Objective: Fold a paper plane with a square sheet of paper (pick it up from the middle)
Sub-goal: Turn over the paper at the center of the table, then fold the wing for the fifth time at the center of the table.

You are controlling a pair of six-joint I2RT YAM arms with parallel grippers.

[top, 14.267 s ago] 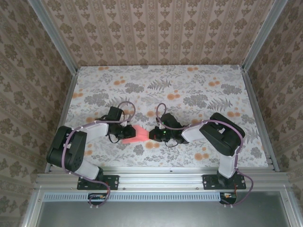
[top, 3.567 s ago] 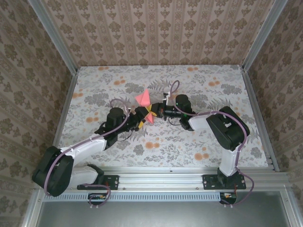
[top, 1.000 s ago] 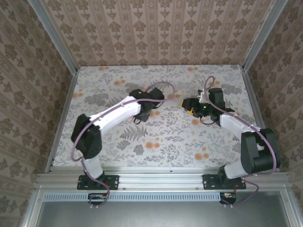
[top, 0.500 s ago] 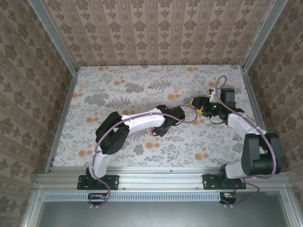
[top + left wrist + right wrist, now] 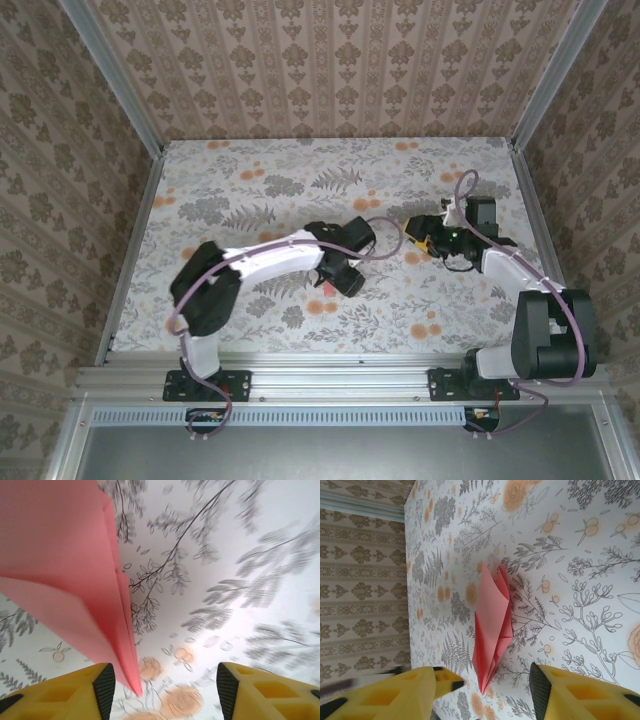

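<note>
The coral-pink paper plane (image 5: 492, 630) lies on the flowered table, a slim creased triangle with its tip toward the near side. In the left wrist view the paper plane (image 5: 65, 570) runs from the upper left down to a tip beside the left finger. My left gripper (image 5: 165, 692) is open, its pads apart and not pinching the paper. From above, my left gripper (image 5: 344, 280) hovers over the plane, of which a pink sliver (image 5: 328, 288) shows. My right gripper (image 5: 416, 239) stands open to the right of it, with the right gripper (image 5: 482, 697) facing the plane from a short way off.
The table cloth (image 5: 250, 180) carries grey fern and orange flower prints. Metal rails (image 5: 135, 230) and patterned walls (image 5: 330, 60) close the table on three sides. The left arm (image 5: 270, 255) stretches across the table's middle.
14.3 s ago both grippers held the folded paper at the table; now it lies down and both are open. In the last half second the left wrist shifted slightly and the pink tip came into sight.
</note>
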